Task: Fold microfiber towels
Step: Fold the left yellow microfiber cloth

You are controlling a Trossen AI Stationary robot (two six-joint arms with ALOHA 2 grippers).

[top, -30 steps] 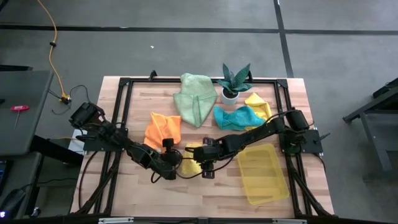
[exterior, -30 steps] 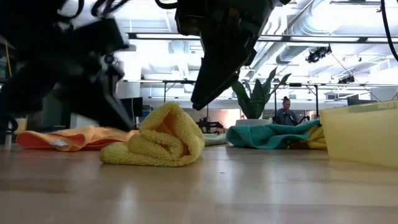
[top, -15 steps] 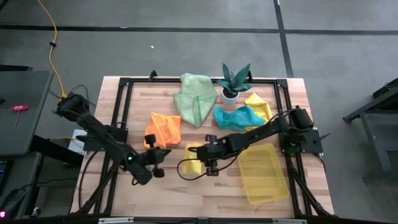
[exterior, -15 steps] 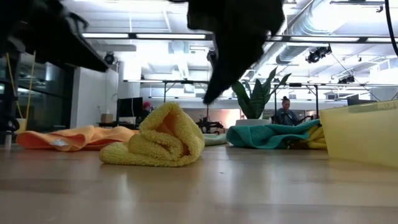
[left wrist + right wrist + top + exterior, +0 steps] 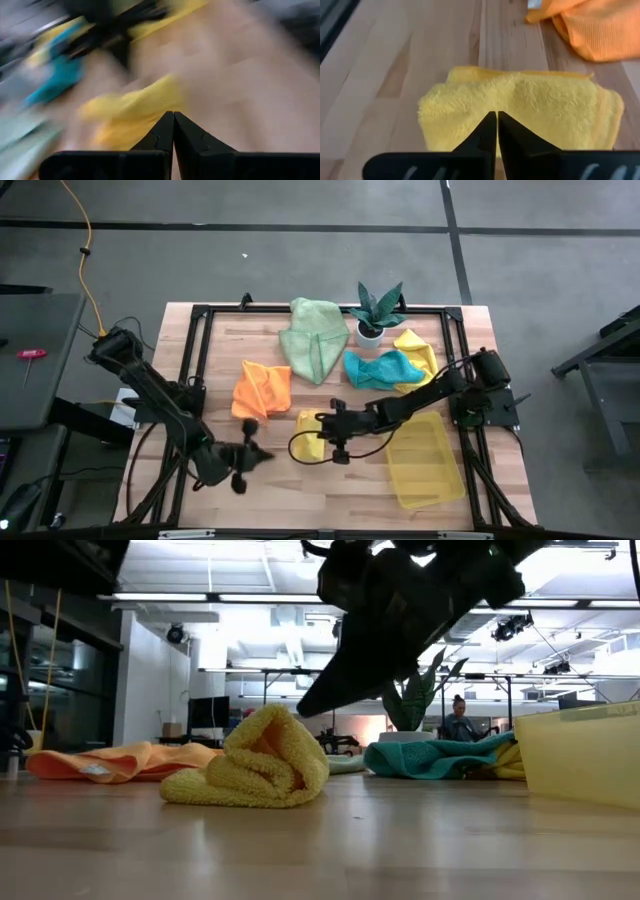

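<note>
A crumpled yellow microfiber towel (image 5: 308, 430) (image 5: 255, 765) (image 5: 520, 107) lies in a heap on the table's middle. My right gripper (image 5: 330, 442) (image 5: 496, 116) is shut and slants down from the right, its tips (image 5: 303, 710) at the heap's top. My left gripper (image 5: 243, 465) (image 5: 173, 115) is shut on nothing and hangs above the near left part of the table, away from the towel. More towels lie flat or crumpled: orange (image 5: 262, 390), pale green (image 5: 312, 340), teal (image 5: 380, 368) and a second yellow one (image 5: 415, 348). My right gripper's shut fingertips (image 5: 490, 122) stand at the top of the yellow towel's heap (image 5: 510, 90), slanting down from the table's right. Whether they touch the cloth or have any of it between them, I cannot tell. The towel rests on the table.
A translucent yellow tray (image 5: 422, 458) (image 5: 580, 755) sits at the near right. A small spiky plant in a white pot (image 5: 378, 310) stands at the far side between the green and yellow towels. A black frame (image 5: 200, 315) runs around the tabletop. Bare wood lies in front of the yellow heap.
My left gripper has drawn back from the yellow towel toward the table's near left corner, rising and turning. My right gripper has tilted up to a flatter slant by the yellow heap and shut. The heap keeps its shape and place.
</note>
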